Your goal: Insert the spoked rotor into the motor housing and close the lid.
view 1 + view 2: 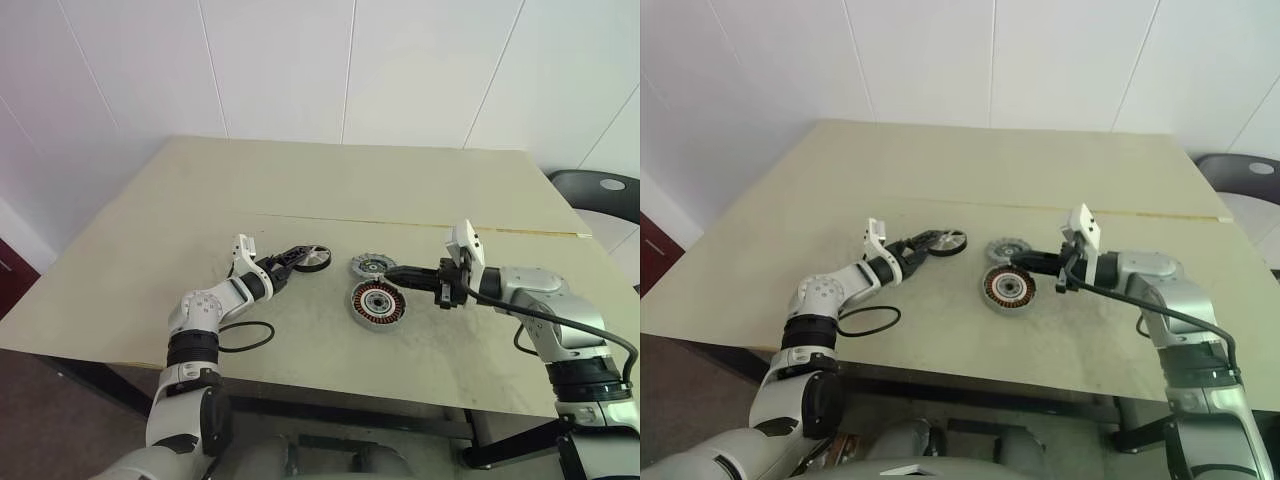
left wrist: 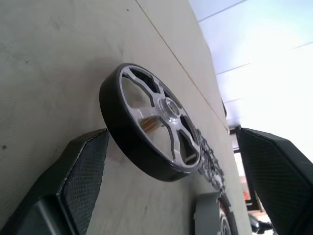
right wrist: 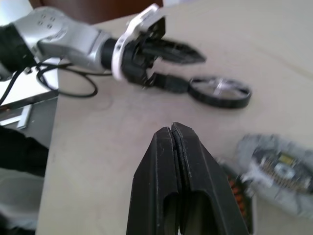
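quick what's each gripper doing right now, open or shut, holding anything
Left gripper: jaws open on either side of the spoked rotor, not yet gripping it.
Right gripper: jaws shut, holding nothing.

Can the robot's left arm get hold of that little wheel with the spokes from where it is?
Probably yes: the left gripper is open around the spoked rotor, with nothing between.

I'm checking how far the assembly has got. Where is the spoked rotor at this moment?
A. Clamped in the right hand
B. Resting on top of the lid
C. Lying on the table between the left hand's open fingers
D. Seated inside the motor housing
C. The spoked rotor lies on the table between the spread fingers of the left hand, apart from the motor housing and the lid.
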You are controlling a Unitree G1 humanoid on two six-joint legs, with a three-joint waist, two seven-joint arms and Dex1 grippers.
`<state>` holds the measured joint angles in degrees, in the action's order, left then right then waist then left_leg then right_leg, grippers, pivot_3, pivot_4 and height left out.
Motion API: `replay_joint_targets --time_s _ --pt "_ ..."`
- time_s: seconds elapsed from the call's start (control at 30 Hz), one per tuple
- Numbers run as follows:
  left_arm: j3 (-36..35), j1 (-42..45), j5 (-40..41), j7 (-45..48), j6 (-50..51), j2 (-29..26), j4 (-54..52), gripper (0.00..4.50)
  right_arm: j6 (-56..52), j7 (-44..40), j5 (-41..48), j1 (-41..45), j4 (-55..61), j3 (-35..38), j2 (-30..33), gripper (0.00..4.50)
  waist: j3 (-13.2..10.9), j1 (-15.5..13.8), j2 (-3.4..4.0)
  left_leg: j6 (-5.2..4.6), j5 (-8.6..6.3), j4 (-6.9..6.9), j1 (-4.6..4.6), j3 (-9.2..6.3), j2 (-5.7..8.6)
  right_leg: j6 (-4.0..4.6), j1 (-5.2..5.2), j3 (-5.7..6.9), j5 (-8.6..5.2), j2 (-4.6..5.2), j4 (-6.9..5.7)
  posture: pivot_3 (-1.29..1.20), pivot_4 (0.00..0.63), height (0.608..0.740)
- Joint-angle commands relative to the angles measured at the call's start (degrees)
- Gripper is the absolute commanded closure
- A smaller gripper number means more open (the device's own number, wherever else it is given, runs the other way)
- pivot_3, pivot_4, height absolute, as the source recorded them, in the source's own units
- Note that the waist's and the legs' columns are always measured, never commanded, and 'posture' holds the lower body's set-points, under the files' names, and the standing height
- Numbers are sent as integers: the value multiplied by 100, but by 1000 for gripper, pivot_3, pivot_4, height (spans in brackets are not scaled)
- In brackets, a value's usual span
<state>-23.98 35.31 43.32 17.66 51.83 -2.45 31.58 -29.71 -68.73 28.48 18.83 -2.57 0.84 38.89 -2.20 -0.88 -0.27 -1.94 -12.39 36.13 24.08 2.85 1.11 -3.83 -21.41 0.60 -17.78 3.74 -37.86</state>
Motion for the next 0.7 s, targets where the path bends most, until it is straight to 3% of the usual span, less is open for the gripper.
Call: replay_joint_targets --time_s 0.03,0.37,0.7 --pt "-210 157 225 -157 53 207 211 1208 115 -146 61 -115 114 146 163 4500 0 6 0 -1 0 1 18 0 0 -2 -3 0 1 0 0 0 0 740" --pt "-470 245 506 -391 218 574 380 4083 247 -53 27 -274 -75 326 256 4500 1 3 1 -2 -1 -4 30 0 0 -10 -19 3 6 -1 -1 0 0 740" --pt "-629 -67 1333 -50 865 641 -617 4079 208 -333 46 -420 -112 346 435 4500 0 14 0 -5 -3 -8 38 0 0 -9 -27 2 5 0 1 0 0 740"
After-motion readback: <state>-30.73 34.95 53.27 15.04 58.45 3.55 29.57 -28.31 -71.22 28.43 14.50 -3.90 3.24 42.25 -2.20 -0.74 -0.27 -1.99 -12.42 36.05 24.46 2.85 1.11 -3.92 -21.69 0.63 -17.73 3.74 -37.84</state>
